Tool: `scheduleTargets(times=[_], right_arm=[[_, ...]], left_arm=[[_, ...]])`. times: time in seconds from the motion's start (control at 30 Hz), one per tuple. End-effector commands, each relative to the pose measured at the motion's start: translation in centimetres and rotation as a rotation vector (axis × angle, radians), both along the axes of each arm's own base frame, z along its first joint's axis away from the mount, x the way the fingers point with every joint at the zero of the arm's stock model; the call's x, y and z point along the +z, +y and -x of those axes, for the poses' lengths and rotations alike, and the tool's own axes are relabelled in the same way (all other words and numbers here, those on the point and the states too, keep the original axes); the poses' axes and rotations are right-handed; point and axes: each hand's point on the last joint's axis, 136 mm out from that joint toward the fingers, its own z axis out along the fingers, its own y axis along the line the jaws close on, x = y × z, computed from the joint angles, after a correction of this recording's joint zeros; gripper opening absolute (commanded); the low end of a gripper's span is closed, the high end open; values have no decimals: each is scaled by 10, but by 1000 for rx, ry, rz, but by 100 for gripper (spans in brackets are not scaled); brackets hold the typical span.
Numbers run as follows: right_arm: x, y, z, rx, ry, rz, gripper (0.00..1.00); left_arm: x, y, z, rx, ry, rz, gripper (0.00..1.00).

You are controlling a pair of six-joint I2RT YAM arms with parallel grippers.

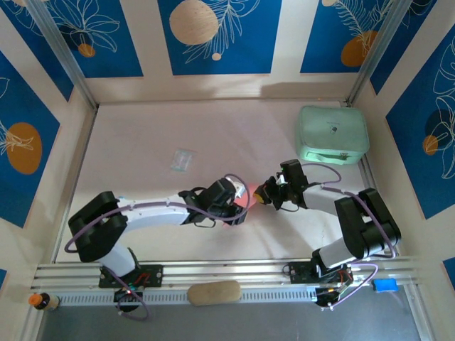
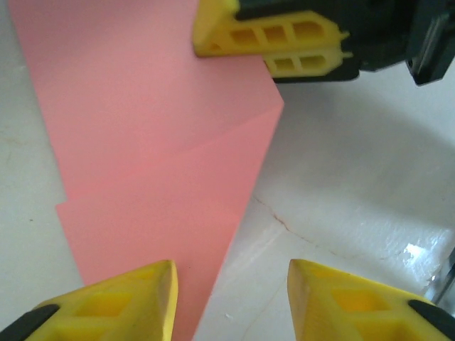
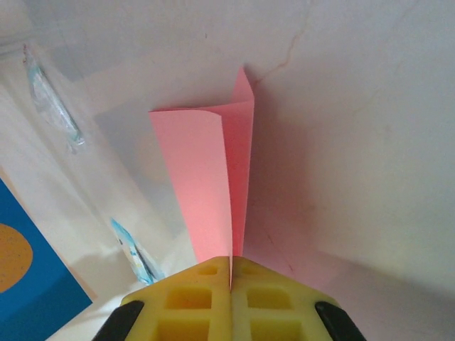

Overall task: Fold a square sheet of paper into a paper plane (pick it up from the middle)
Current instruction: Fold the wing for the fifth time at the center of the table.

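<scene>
One paper sheet (image 3: pixel 213 177) — clamped in right tool (image 3: pixel 230 264).

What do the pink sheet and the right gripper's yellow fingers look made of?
Pink sheet: thin paper, matte; it holds crisp fold lines and shows no shine. Right gripper's fingers: probably moulded plastic or firm rubber, dull yellow, with hollow ribbed cells; the look does not settle which.

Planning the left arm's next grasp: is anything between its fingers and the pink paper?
Nothing visible stands between them. The left gripper is open close to the pink paper, whose near end shows between its fingers. The right gripper is shut on the paper's far end, away from that gap.
</scene>
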Motion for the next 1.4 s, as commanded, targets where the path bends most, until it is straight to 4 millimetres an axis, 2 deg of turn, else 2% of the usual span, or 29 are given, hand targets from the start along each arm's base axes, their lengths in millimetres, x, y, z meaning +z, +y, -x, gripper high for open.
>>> scheduleTargets(times=[0.0, 0.27, 0.4, 0.7, 0.8, 0.87, 0.97, 1.13, 1.37], right_arm=[[2, -1, 2, -20, 7, 9, 0], [8, 5, 2, 17, -17, 44, 0], [11, 6, 2, 32, -25, 57, 0], [12, 6, 2, 39, -27, 72, 0], [11, 7, 2, 45, -25, 77, 0], [10, 8, 3, 47, -21, 76, 0], [10, 8, 2, 47, -20, 75, 0], [8, 8, 3, 46, -14, 75, 0], [9, 8, 2, 45, -18, 74, 0]], left_arm=[[-13, 7, -3, -42, -95, -165, 46], [-30, 18, -3, -36, -203, -396, 48], [-36, 21, -3, -35, -228, -441, 47], [-38, 20, -2, -57, -247, -456, 33], [-34, 14, -2, -62, -258, -441, 34], [-29, 10, -1, -68, -276, -430, 38], [-26, 5, -1, -74, -295, -425, 38], [-33, 9, -1, -71, -290, -455, 32], [-39, 13, -1, -69, -280, -483, 32]])
